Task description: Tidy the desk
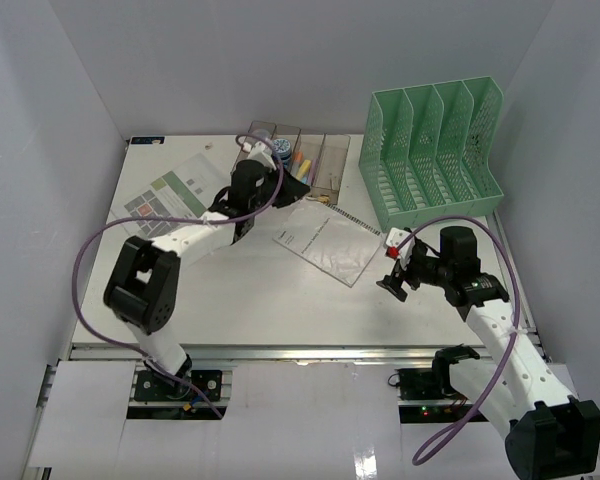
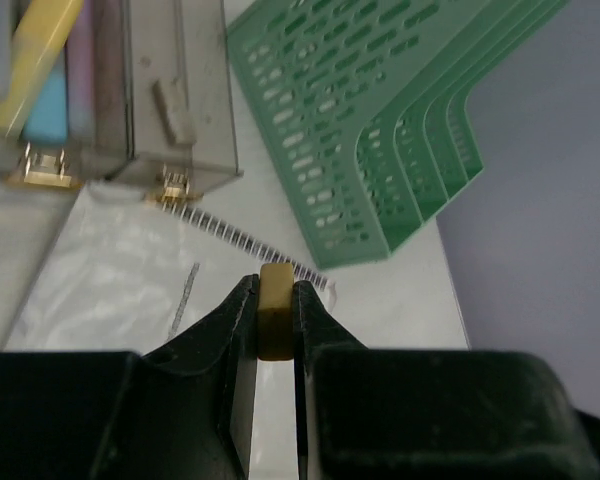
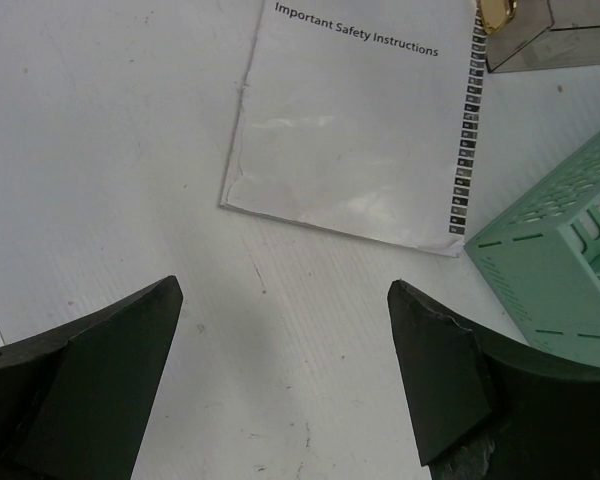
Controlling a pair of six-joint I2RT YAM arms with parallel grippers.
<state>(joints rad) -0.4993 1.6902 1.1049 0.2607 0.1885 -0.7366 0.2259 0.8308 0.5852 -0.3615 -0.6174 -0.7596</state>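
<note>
From above, the white bench (image 1: 280, 300) fills the floor of a white-walled booth, with walls close at its left, far and right edges. A silver rail runs along its near edge. The left arm (image 1: 195, 238) reaches to the far middle, ending beside a row of clear bins (image 1: 315, 160). The right arm (image 1: 500, 330) bends in from the near right corner. A green mesh file rack (image 1: 435, 150) takes up the far right corner, and a printed sheet (image 1: 165, 190) lies far left. A spiral-bound booklet (image 1: 325, 240) lies askew between the bins and the right arm. Bare bench stretches from the booklet to the rail between the two arms.

In the left wrist view, the left jaws are pressed onto a small tan block (image 2: 275, 310), held above the booklet's (image 2: 110, 270) clear cover. The bins (image 2: 170, 90), with brass clasps, sit at upper left. One holds a yellow marker (image 2: 45, 40). The file rack (image 2: 380, 130) stands to the right, with a narrow strip of bench between it and the booklet's spiral edge.

In the right wrist view, the right jaws are spread wide over bare bench (image 3: 100, 150), holding nothing. Beyond them lies the booklet (image 3: 350, 130), titled "Important Safety Instructions". A corner of the file rack (image 3: 560, 260) sits just beside its spiral edge, and one bin corner (image 3: 540, 30) shows at the top.
</note>
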